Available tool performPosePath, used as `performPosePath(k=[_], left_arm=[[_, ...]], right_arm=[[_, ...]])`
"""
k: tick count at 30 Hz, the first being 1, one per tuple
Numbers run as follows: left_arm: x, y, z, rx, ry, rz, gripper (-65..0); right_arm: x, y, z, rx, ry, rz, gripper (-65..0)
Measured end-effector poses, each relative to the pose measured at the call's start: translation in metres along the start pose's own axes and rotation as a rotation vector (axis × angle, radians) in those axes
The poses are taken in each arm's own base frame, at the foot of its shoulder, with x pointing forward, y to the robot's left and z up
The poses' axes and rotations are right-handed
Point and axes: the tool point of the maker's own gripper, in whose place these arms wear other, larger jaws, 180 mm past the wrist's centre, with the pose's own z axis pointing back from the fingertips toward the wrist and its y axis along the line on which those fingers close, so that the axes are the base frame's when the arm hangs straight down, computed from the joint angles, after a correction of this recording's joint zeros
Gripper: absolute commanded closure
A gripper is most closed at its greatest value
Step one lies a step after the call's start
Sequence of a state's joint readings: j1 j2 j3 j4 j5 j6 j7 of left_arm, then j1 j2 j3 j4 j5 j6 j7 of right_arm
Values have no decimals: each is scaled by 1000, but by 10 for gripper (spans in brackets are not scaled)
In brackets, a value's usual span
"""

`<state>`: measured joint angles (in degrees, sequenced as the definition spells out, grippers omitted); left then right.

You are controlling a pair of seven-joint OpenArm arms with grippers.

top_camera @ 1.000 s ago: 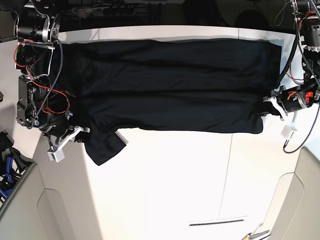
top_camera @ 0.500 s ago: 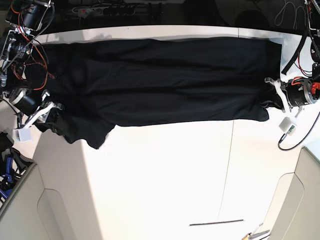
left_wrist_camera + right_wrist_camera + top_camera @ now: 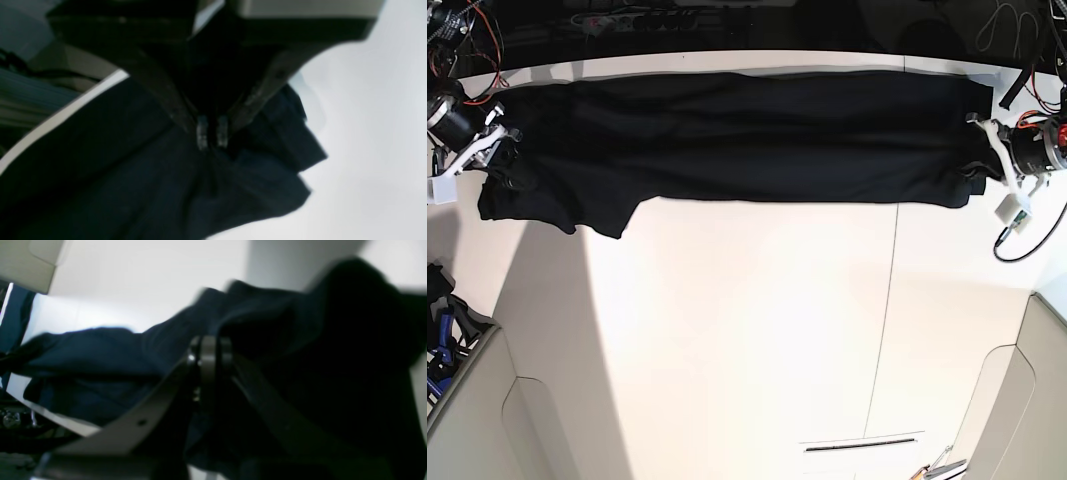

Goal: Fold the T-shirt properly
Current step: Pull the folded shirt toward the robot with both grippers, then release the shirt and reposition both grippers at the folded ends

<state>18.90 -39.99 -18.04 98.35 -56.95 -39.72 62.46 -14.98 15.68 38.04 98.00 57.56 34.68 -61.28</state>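
The black T-shirt (image 3: 747,140) lies stretched in a long band across the far side of the white table (image 3: 757,330). My left gripper (image 3: 983,168) is at the band's right end, shut on the T-shirt's edge. The left wrist view shows its fingertips (image 3: 202,133) pinched together on bunched dark cloth (image 3: 140,180). At the band's left end my right gripper (image 3: 499,140) is likewise shut on the T-shirt. In the right wrist view the pads (image 3: 208,353) meet on a fold of the cloth (image 3: 100,366). A flap of the shirt (image 3: 607,215) hangs lower near the left end.
Cables and dark equipment (image 3: 657,15) run along the table's far edge. A thin dark slot (image 3: 862,443) marks the table near the front. Blue items (image 3: 442,340) sit off the table's left side. Beige panels (image 3: 1027,400) flank the front corners.
Both grippers have carried the T-shirt's near edge toward the far side of the table. The band of cloth is now narrower and its left end has shifted further left.
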Motion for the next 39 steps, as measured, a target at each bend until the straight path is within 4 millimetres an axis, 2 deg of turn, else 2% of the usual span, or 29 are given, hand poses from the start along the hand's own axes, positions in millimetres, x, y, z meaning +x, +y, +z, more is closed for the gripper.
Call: performPosePath(k=[5, 11, 14, 15, 17, 18, 20, 24, 28, 32, 35, 39], left_arm=[[-6, 8, 12, 34, -15, 24, 0], [-19, 2, 9, 26, -4, 54, 0], [-20, 2, 8, 24, -1, 58, -99], [-20, 2, 8, 25, -1, 58, -127], [-20, 2, 8, 25, 2, 58, -139], [-20, 2, 8, 24, 2, 58, -139], [-20, 2, 8, 24, 2, 58, -139], [-19, 4, 10, 31, -3, 60, -139], [-9, 19, 26, 77, -58, 86, -153], [-2, 40, 50, 146, -140, 163, -290], [-15, 33, 49, 127, -158, 229, -316], [-34, 18, 38, 102, -161, 288, -316]], right_arm=[[-10, -4, 9, -8, 8, -27, 0], [-43, -14, 14, -77, 94, -44, 0], [-53, -13, 10, -95, 110, -58, -10], [-54, -13, 10, -95, 112, -59, -106], [-56, -17, 10, -116, 121, -51, -277], [-56, -19, 11, -126, 125, -50, -326], [-56, -20, 11, -129, 125, -51, -341], [-46, -20, 17, -115, 74, -80, -340], [-30, -35, 38, -180, 7, -78, -340], [-9, -42, 61, -213, -78, -83, -338], [1, -41, 66, -222, -111, -66, -338], [13, -36, 58, -198, -148, -66, -338]])
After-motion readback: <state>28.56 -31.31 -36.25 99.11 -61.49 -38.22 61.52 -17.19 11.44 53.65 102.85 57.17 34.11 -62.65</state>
